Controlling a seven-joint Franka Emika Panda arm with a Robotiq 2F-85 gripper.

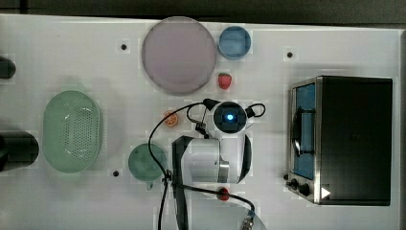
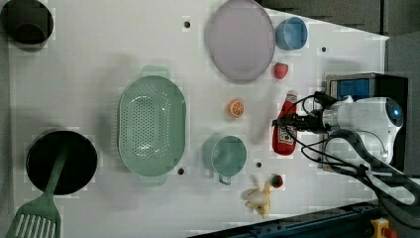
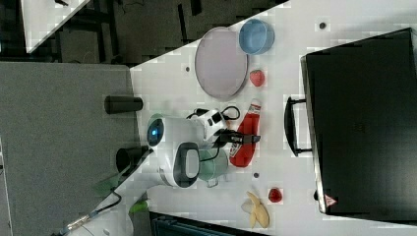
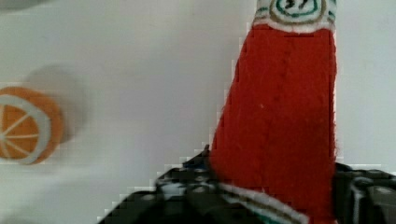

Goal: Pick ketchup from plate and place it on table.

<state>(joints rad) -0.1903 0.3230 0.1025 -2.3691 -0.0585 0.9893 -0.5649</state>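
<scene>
The red ketchup (image 2: 284, 141) with its white label lies lengthwise between the fingers of my gripper (image 2: 286, 121), which is opening around its middle. It is over the white table (image 1: 72, 48), well clear of the lilac-grey plate (image 2: 241, 39), which holds nothing. In the right view the ketchup (image 3: 248, 123) sits between the green mug and the oven's handle, with the gripper (image 3: 241, 138) across it. The wrist view shows the ketchup (image 4: 280, 116) between the black fingers (image 4: 187, 200). I cannot tell whether the bottle rests on the tabletop or hangs just above it.
An orange slice (image 2: 236, 108) and a green mug (image 2: 225, 156) lie to the left view's left of the bottle. A strawberry (image 2: 281, 70) and blue bowl (image 2: 291, 33) sit near the plate. The toaster oven (image 1: 344, 139), green basket (image 1: 72, 130) and banana (image 2: 258, 198) stand further off.
</scene>
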